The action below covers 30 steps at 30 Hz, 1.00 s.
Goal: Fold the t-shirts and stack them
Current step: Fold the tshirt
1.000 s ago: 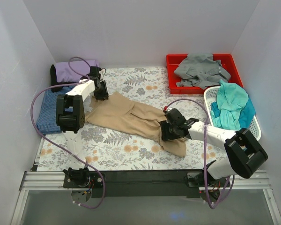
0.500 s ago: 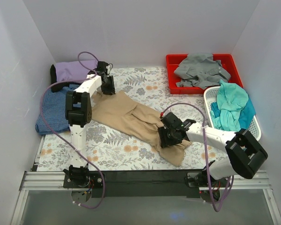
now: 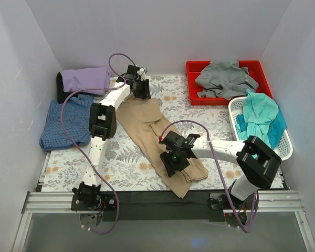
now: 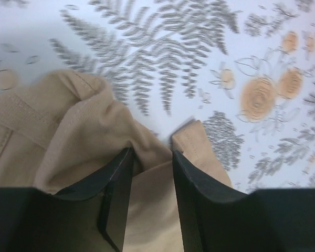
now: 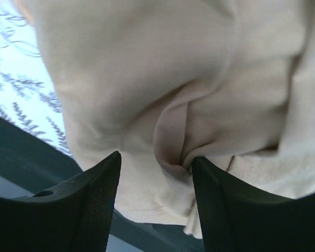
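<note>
Now L fingers (image 4: 115, 210), narrow, nip tan shirt & R fingers (image 5: 94, 205), wider, stand open on it (image 3: 142, 118).

The spread shirt (image 3: 147, 123) lies slantwise across the middle of the table (image 3: 131, 173), its far end at the left gripper (image 3: 143, 89) near the back edge, its near half under the right gripper (image 3: 173, 160); at the left side, the corner shirt (image 3: 84, 80) lies farthest back, the side shirt (image 3: 65, 123) just before it. At the far right stands a tray (image 3: 189, 84) with the tray shirt (image 3: 226, 77) in it; just before it, a basket (image 3: 232, 113) holds the basket shirt (image 3: 260, 118).
</note>
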{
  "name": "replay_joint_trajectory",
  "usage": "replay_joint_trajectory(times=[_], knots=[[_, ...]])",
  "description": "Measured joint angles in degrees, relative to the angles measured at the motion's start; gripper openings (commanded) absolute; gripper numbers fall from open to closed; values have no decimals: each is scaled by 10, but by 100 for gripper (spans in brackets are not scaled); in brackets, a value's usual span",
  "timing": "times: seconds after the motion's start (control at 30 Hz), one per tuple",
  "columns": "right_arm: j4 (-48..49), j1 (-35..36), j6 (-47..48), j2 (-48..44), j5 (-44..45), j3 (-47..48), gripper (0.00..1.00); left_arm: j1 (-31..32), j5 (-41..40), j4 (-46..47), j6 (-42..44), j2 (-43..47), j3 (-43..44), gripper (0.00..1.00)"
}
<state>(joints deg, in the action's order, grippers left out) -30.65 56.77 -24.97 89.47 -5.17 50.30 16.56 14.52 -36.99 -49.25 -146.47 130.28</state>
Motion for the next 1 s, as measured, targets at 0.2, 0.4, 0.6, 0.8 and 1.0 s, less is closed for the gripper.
replay_joint_trajectory(times=[0.2, 0.4, 0.6, 0.8, 1.0], knots=[[-9, 21, 28, 50, -45, 50, 63, 32, 66, 25, 6, -48, 76, 37], [-34, 33, 47, 59, 9, 86, 66, 70, 63, 65, 14, -17, 24, 38], [-53, 31, 71, 0, 88, 111, 69, 71, -12, 75, 17, 142, -130, 38], [-56, 25, 91, -43, 144, 115, 70, 57, -117, 103, 3, 384, -322, 36], [-48, 6, 107, -28, 153, 86, 70, 38, -113, 130, -48, 420, -460, 34]])
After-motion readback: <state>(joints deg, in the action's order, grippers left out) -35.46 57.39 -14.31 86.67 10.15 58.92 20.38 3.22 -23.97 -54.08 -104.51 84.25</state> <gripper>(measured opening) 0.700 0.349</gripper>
